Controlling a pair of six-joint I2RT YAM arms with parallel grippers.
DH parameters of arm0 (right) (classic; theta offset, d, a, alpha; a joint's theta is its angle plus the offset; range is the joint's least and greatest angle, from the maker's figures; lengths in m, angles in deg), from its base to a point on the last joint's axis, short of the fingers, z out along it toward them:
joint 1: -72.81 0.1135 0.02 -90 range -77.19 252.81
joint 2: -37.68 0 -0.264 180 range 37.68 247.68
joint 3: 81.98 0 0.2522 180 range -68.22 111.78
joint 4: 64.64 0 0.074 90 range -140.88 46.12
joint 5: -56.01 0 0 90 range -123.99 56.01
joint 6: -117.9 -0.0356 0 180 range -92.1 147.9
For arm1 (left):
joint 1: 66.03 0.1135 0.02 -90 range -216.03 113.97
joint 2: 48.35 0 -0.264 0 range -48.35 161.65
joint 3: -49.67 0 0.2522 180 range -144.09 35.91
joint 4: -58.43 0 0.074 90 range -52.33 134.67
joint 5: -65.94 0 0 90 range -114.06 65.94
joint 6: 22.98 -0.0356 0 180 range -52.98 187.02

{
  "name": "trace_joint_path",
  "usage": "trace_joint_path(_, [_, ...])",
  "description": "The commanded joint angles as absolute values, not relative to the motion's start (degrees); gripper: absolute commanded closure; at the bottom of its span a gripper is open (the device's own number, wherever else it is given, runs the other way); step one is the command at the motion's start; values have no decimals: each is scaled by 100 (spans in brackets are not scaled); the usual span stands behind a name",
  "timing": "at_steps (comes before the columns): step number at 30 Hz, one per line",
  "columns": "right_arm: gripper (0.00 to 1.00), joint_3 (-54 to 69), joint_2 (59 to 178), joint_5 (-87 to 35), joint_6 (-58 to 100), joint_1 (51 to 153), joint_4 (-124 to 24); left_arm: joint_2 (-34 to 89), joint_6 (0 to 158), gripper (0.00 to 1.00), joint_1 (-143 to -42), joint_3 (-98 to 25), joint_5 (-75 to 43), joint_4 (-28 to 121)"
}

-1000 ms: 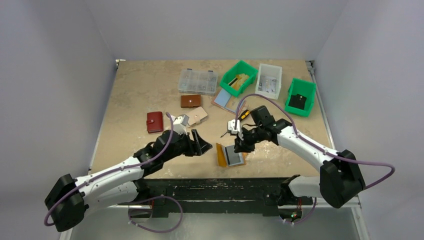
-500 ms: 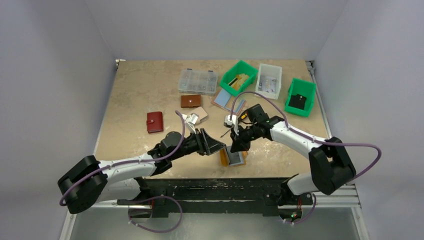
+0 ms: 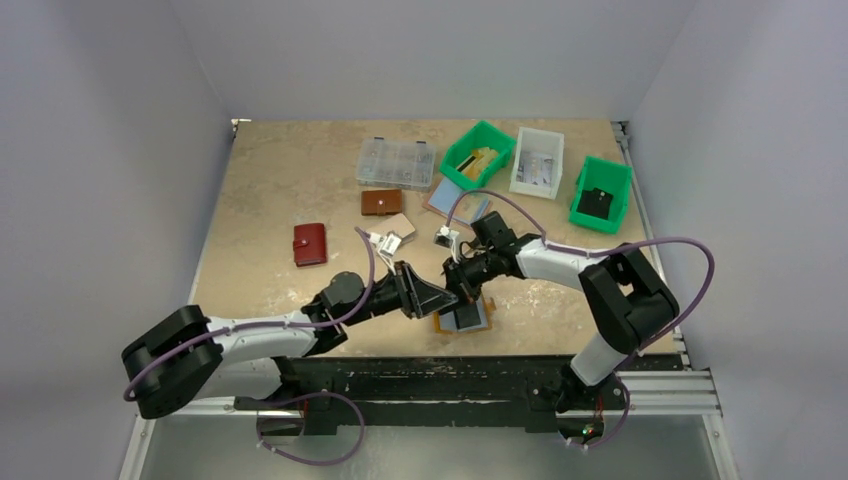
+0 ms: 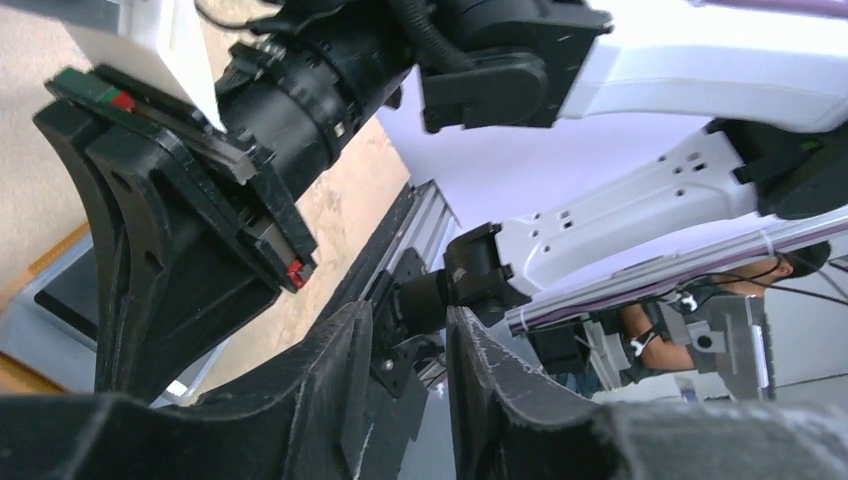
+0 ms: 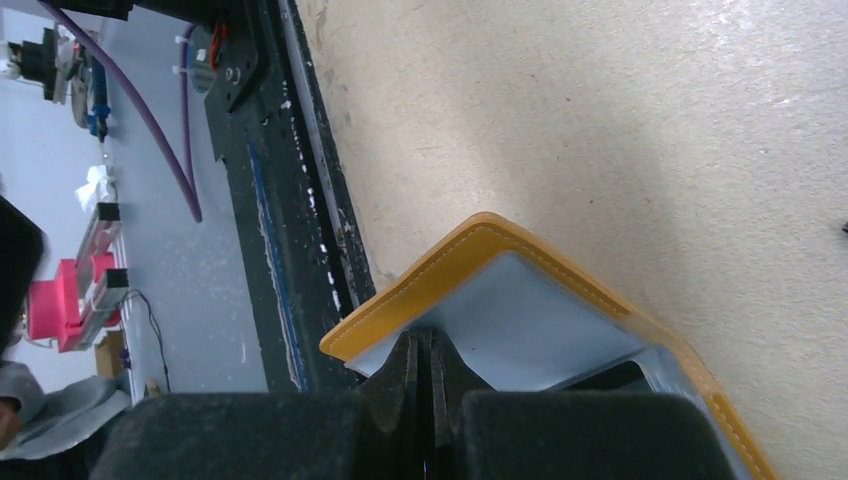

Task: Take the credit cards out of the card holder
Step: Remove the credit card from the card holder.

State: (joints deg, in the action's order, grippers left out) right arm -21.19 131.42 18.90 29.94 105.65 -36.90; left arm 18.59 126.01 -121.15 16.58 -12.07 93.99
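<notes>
— Where's the card holder (image 5: 420, 278)?
— Open, right at the tips of my right gripper (image 5: 424, 345). Its jaws are clenched tight against the pale blue inside.
— And the left gripper (image 4: 408, 330)?
— Close beside the right one, jaws slightly parted, nothing between them.

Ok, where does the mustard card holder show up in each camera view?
Top external: the card holder lies low in the centre, close to the table's front edge.
Left wrist: a good part of it shows, at the lower left, partly hidden behind the right gripper.
Right wrist: lower centre to right, open, with its pale blue lining facing the camera.
Shared landmark: the black front rail runs right beside it.
</notes>
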Motion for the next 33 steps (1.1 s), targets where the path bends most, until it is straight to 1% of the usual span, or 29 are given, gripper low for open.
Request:
trace_joint_path(1, [100,-1953,12914,1608,2488,10674,-4046,2420,12530,67,-12282,1558,-1258,9920])
trace_joint_path(3, [98,-1978,12851,1345,2463,10663,-4083,2777,12573,72,-12335,1553,-1322,10113])
trace_joint_path(5, [95,-1964,12854,1226,2465,10625,-4070,3193,12668,79,-12347,1553,-1316,10392])
trace_joint_path(7, [94,-1926,12906,1143,2494,10549,-4028,3550,12765,87,-12343,1549,-1337,10574])
trace_joint_path(11, [94,-1866,12852,1081,2545,10243,-3932,4041,12879,95,-12345,1548,-1518,10530])
trace_joint_path(14, [93,-1857,12592,1016,2687,10083,-3857,4222,12935,99,-12343,1486,-1838,9938])
trace_joint_path(18, [90,-1868,12092,850,3168,10023,-3637,4181,12973,100,-12343,1261,-2243,8727])
trace_joint_path(21, [80,-1955,11901,761,3312,9964,-3553,4107,12949,99,-12343,1227,-2387,8346])
trace_joint_path(22, [76,-1952,11922,655,3345,9946,-3462,4104,12944,98,-12343,1225,-2388,8348])
trace_joint_path(24, [72,-1833,11990,570,3629,9927,-3252,4154,12948,94,-12343,1226,-2356,8447])
trace_joint_path(28, [67,-1708,12074,378,3679,9875,-3132,4380,13028,87,-12344,1212,-2179,8826])
trace_joint_path(33, [62,-1709,12073,177,3569,9798,-3194,4614,13143,82,-12337,1222,-2057,9147])
